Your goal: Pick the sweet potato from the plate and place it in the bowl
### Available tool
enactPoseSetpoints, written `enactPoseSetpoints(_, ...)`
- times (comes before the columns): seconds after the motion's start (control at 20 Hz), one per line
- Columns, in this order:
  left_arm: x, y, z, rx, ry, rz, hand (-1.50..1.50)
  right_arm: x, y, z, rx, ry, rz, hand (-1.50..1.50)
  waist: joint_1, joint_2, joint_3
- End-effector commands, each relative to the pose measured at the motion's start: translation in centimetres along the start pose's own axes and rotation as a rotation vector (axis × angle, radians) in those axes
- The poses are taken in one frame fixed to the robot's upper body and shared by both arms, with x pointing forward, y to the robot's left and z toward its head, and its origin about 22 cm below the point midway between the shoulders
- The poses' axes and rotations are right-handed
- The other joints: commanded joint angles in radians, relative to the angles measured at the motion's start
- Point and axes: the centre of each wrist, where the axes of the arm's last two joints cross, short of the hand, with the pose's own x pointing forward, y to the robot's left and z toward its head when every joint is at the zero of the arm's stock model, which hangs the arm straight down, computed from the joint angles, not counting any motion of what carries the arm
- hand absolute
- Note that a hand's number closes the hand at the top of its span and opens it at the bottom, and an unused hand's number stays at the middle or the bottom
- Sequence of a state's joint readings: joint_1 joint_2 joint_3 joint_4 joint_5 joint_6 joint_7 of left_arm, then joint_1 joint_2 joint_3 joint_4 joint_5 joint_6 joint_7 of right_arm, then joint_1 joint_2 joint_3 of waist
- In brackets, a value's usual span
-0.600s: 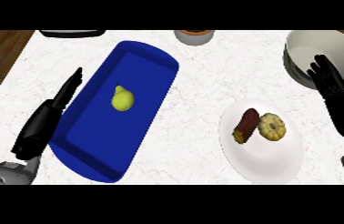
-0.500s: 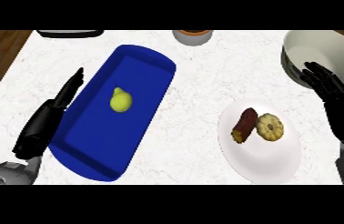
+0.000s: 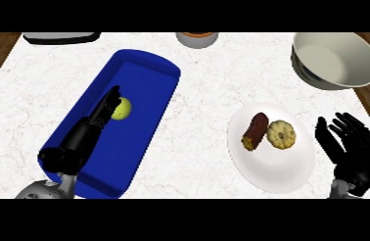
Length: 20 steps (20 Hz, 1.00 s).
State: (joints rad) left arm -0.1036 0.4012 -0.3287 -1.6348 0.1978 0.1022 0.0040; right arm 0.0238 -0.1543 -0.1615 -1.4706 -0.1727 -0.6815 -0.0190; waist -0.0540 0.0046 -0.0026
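One view only, head view. Sweet potato [image 3: 255,132] lies on the left half of the white plate [image 3: 278,174], touching a round yellow pumpkin on its right. Long axis runs roughly toward/away from the robot, slightly tilted. Right robot hand [image 3: 345,146] sits just off the plate's right rim, fingers spread, holding nothing; potato is to its left, past the pumpkin. Left robot hand [image 3: 101,114] rests over the blue tray [image 3: 148,78], fingers straight, close together. Right is nearer. Bowl [image 3: 334,59] sits beyond the plate on the surface [image 3: 195,137].
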Motion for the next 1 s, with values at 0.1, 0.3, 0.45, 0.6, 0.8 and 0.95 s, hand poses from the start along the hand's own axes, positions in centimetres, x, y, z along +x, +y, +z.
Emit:
enactPoseSetpoints(0.1, 0.0, -4.0, -1.1, -0.093, 0.021, 0.074, 0.00, -2.2, 3.8, 3.8, -0.153, -0.027, 0.139, -1.50, 0.052, -0.003, 0.001)
enactPoseSetpoints(0.3, -0.5, -2.9, -2.4, -0.089, 0.010, 0.066, 0.00, -1.9, 3.1, 2.7, -0.045, 0.041, 0.352, -1.50, 0.054, 0.001, -0.002)
enactPoseSetpoints(0.45, -0.2, -3.0, -1.4, -0.093, 0.010, 0.062, 0.00, -2.2, -0.1, 2.3, 0.028, 0.168, 0.528, -1.50, 0.058, -0.004, -0.004)
enactPoseSetpoints(0.6, 0.2, -2.6, -2.0, -0.096, 0.006, 0.073, 0.00, -0.5, 0.4, 1.1, 0.215, 0.312, 0.661, -1.50, 0.074, 0.000, -0.006)
enactPoseSetpoints(0.8, -0.2, -3.1, -1.8, -0.090, 0.010, 0.066, 0.00, 4.2, 3.2, 1.8, 0.463, 0.464, 0.701, -1.50, 0.072, -0.007, -0.005)
enactPoseSetpoints(0.95, -0.6, -2.1, -1.4, -0.085, 0.009, 0.073, 0.00, 8.3, 3.4, 0.8, 0.532, 0.565, 0.738, -1.50, 0.061, -0.008, -0.001)
